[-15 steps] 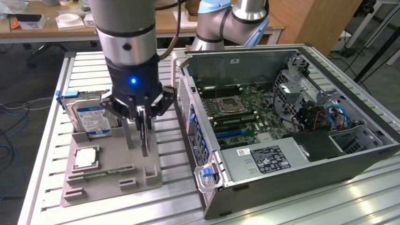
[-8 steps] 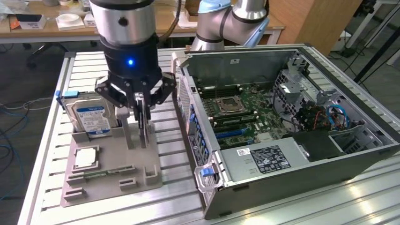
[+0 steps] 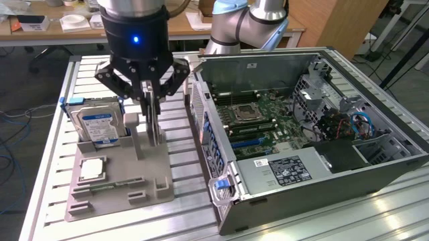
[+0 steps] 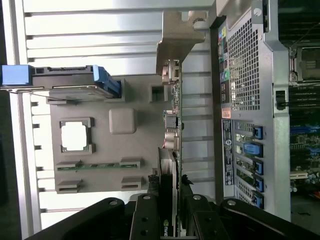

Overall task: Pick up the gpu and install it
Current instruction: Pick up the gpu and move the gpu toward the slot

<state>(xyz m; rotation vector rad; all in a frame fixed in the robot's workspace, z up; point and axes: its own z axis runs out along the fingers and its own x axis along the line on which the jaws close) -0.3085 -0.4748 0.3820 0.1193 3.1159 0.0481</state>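
Note:
The gpu (image 3: 155,123) is a thin dark card standing on edge over the grey holder block (image 3: 120,193), near that block's edge facing the computer case. My gripper (image 3: 152,98) comes down from above with its black fingers (image 3: 144,90) shut on the card's upper edge. In the wrist view the gpu (image 4: 173,125) shows edge-on, with its silver bracket (image 4: 179,37) at the far end and my gripper (image 4: 171,202) clamped on the near end. Whether the card's lower edge still touches the holder cannot be told.
The open computer case (image 3: 375,165) lies at the exterior view's right, motherboard (image 3: 261,118) exposed, rear slot covers (image 4: 252,150) facing the holder. On the holder stand a hard drive (image 3: 99,125) with blue-white label, a square chip (image 3: 92,169) and a memory stick (image 3: 100,187). The slatted aluminium table (image 3: 194,201) lies beneath.

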